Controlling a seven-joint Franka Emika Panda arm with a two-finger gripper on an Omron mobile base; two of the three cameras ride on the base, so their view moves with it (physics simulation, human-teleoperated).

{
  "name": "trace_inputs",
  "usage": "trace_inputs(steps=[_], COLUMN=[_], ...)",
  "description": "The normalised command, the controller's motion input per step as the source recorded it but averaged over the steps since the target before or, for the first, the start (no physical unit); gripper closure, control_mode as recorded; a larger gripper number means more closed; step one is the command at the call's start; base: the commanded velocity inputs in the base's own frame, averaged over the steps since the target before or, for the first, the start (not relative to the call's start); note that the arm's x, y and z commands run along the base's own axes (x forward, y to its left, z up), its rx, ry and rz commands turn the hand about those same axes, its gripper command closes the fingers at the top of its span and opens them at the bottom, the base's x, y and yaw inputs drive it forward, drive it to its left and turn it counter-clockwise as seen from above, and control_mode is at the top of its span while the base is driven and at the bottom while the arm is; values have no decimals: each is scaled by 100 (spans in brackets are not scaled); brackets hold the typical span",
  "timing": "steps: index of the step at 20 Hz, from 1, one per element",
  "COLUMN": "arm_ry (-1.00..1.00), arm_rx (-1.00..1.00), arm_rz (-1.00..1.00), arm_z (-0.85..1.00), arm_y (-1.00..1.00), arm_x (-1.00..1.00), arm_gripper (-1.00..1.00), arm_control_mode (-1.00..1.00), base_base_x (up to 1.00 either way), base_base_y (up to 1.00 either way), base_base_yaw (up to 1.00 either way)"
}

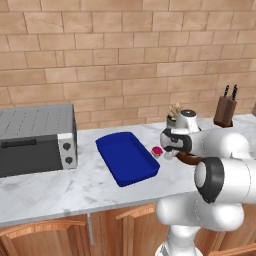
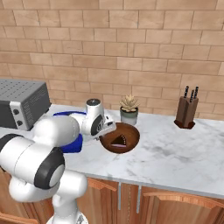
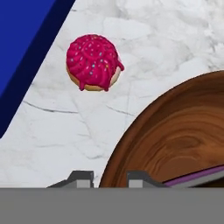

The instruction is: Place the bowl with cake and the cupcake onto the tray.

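Nearest the hand camera, the two small dark fingers stand close together astride the rim of the bowl with cake, one tip outside the wall and one inside; they appear clamped on that rim; the bowl is round and wide, with a brown wood-grain surface of concentric rings; a dark chocolate wedge lies in it, seen in the right base view; the bowl rests on the marble-patterned white worktop, just right of the tray; the cupcake sits on the worktop between bowl and tray, apart from both, with a glossy pink-red ridged top carrying pale sprinkles and a tan base; the tray is a deep-blue shallow rectangle with a raised rim and rounded corners; a grey box-shaped toaster oven stands left of the tray; a small potted plant and a brown knife block stand near the brick wall.
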Motion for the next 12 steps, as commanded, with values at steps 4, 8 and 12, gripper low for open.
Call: trace_inputs(steps=[4,8,12], arm_ry=[-8,-9,-11], arm_rx=[5,2,0], arm_rz=[-1,0,0], arm_z=[72,91,92], arm_y=[8,22,31], arm_x=[0,-3,-6], arm_gripper=[100,100,100], arm_control_mode=[-100,-100,-100], base_base_x=[0,0,0], base_base_y=[0,0,0], base_base_yaw=[0,0,0])
